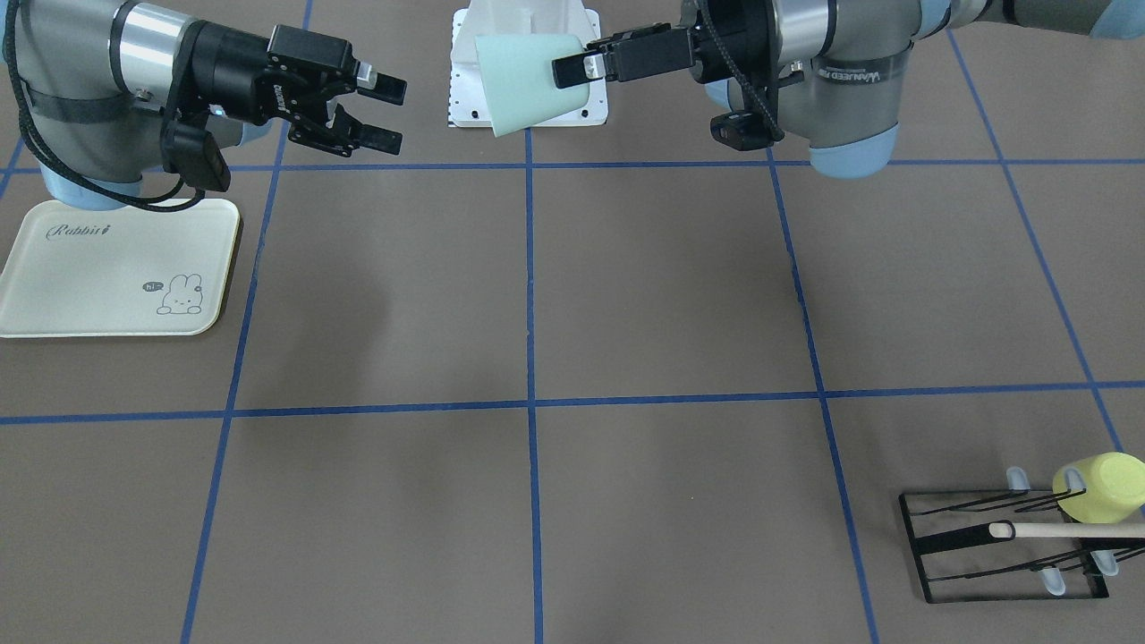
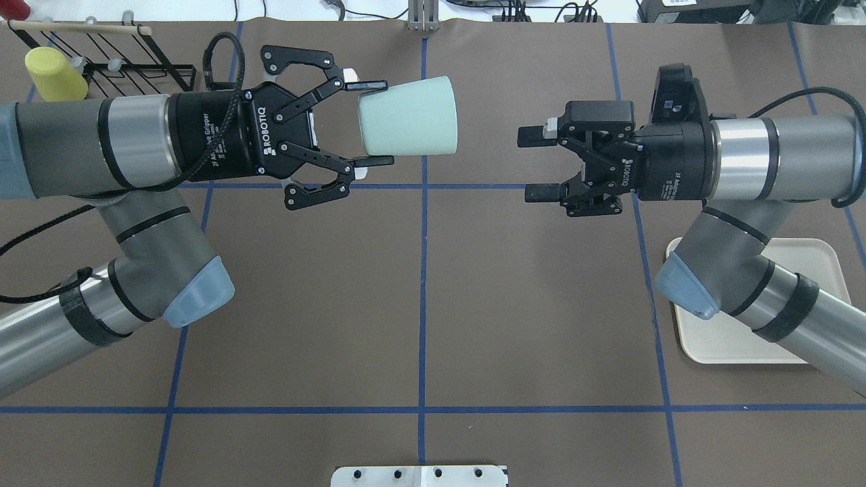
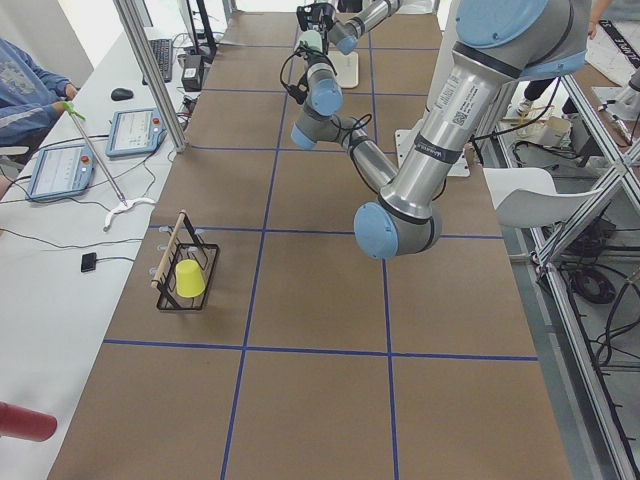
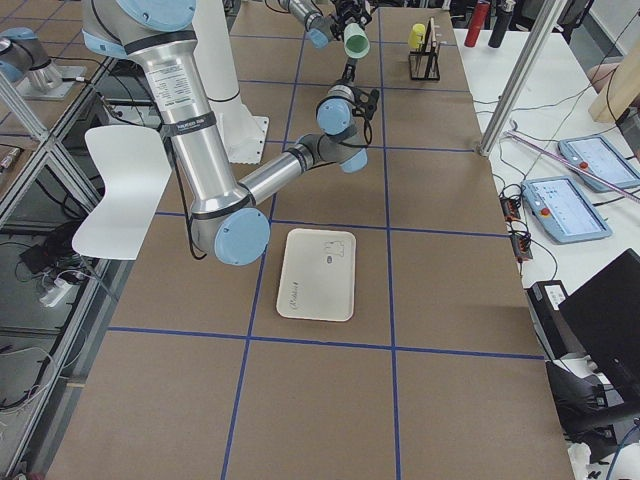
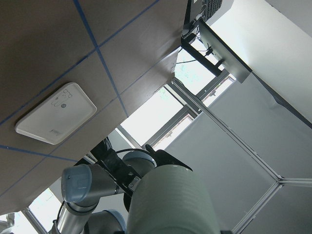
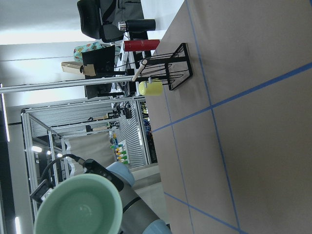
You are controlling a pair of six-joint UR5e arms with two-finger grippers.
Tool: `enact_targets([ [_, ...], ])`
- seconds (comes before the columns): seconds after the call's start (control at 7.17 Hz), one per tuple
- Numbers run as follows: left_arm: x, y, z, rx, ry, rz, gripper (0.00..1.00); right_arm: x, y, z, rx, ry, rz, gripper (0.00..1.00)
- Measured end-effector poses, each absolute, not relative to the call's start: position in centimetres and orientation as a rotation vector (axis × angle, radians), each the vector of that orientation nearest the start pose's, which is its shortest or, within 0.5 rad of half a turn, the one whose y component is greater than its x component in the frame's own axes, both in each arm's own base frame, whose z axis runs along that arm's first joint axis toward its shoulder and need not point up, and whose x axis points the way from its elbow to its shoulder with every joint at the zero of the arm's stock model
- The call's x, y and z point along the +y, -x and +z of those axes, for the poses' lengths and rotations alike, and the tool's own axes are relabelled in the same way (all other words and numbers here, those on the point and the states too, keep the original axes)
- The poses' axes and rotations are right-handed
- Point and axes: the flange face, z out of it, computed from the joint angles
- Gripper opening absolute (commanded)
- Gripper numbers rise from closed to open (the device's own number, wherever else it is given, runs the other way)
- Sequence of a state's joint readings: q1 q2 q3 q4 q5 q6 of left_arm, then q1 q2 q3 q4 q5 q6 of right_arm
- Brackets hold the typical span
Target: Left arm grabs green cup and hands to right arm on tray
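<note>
In the front-facing view we count two arms. The left arm [image 1: 841, 80] has its jaws pinching the one green cup [image 1: 523, 85]. The cup is in the air, on its side, with its mouth toward the right arm [image 1: 89, 89]. That arm's jaws are spread and apart from the cup. One tray [image 1: 107, 277] lies on the tabletop [image 1: 662, 286], partly below the right arm. One yellow cup [image 1: 1105, 487] sits at one black rack [image 1: 966, 546]. In the overhead view the green cup is between both arms. The right wrist view looks into its mouth.
</note>
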State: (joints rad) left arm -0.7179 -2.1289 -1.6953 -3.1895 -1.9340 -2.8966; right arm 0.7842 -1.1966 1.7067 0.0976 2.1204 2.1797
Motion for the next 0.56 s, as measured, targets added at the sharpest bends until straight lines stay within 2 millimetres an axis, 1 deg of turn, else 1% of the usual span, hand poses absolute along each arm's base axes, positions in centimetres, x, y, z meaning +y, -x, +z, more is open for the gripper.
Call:
enact_targets([
  [0.14, -41.9, -33.9, 13.7, 2.165, 0.898, -0.651, 0.0, -41.3, 30.5, 23.3, -2.111, 0.131, 0.227, 0.96],
  [0.28, -41.1, -34.5, 13.4, 2.162, 0.923, -0.632, 0.0, -40.8, 30.8, 22.8, -2.133, 0.135, 0.215, 0.95],
  [0.56, -39.9, -35.5, 12.9, 2.155, 0.954, -0.607, 0.0, -39.9, 31.8, 21.9, -2.162, 0.15, 0.205, 0.94],
])
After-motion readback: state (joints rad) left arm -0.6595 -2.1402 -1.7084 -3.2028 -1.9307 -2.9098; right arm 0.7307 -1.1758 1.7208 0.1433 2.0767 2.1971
